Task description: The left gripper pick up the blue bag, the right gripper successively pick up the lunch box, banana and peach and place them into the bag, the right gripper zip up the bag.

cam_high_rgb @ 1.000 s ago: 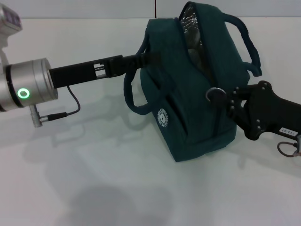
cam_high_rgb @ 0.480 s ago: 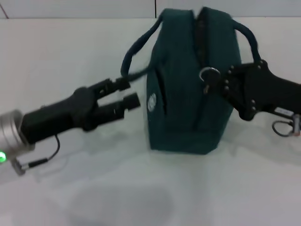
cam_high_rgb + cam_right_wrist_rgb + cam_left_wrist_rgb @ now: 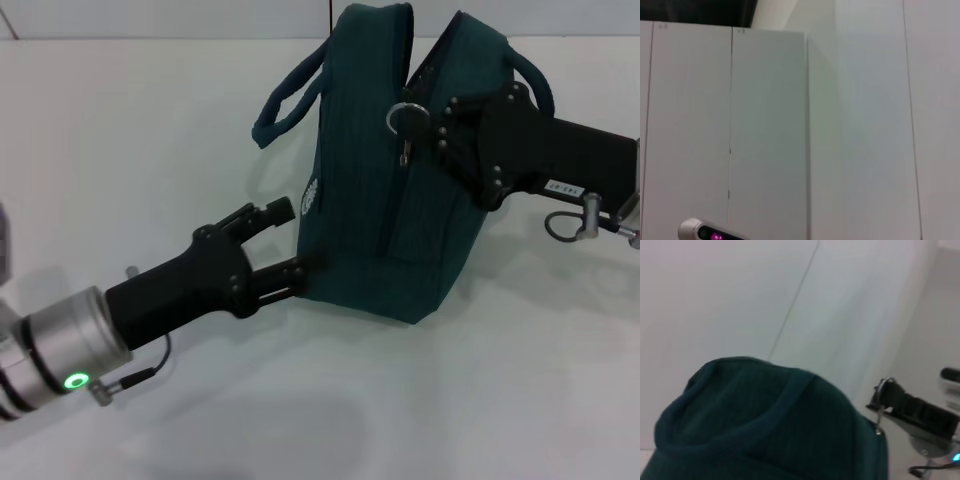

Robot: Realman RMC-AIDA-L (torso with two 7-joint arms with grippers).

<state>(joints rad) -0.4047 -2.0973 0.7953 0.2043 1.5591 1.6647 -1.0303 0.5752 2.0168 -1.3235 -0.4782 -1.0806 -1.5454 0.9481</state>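
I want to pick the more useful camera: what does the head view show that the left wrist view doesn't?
Only the head view shows the left gripper, fingers apart beside the blue bag's lower side, and the white table. The left wrist view shows more of the wall behind. Both show the bag, one handle, the zipper ring pull and the right gripper at it.

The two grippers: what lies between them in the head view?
The blue bag stands between them: the left gripper is at its lower side, the right gripper at its zipper ring.
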